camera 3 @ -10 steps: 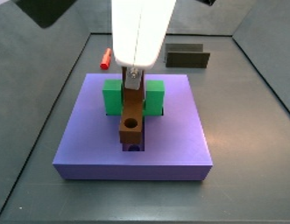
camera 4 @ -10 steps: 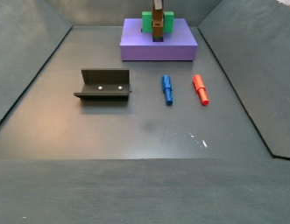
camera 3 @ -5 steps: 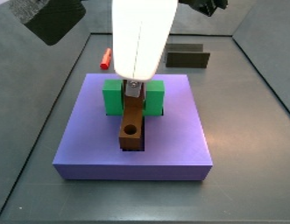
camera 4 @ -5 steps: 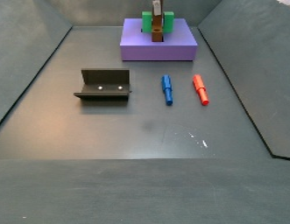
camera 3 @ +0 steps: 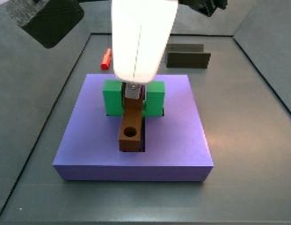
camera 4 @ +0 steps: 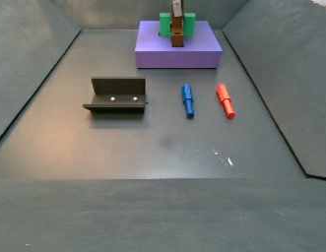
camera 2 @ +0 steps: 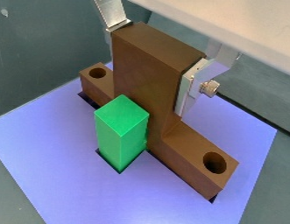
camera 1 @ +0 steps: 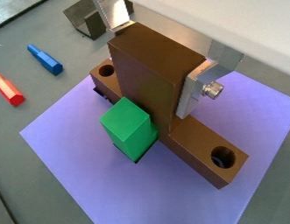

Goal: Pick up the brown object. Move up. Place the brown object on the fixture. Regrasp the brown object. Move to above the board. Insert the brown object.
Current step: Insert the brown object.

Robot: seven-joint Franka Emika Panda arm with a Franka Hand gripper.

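Since a second ago the brown object (camera 3: 134, 127) has come lower toward the board (camera 3: 183, 132), and over the last half second nothing visibly shifts. Largest in sight, the purple board lies at 12 o'clock on the dark floor in a side view (camera 4: 178, 51), with the green block (camera 3: 112, 98) standing on it. Well apart from the board, toward 9 o'clock in that side view, stands the fixture (camera 4: 115, 95), bare; a blue marker (camera 4: 188, 100) and a red marker (camera 4: 226, 100) lie side by side at about 2 o'clock from the floor's centre. The brown object is over the board with its long axis along the central slot, the round-holed end pointing to 6 o'clock in a side view, its upright part passing just beside the green block (camera 2: 121, 133). The gripper (camera 3: 134, 89) hangs straight above, at the 12 o'clock end of the bar, though the coming move needs a small sideways shift to meet the slot; the piece lies directly beneath the tool. In both wrist views the silver fingers (camera 1: 203, 83) press flat against the upright brown block (camera 2: 153, 87), clenched on it with no gap showing. By my judgement the piece is not seated yet; lining it up with the slot and pushing it down is what remains.
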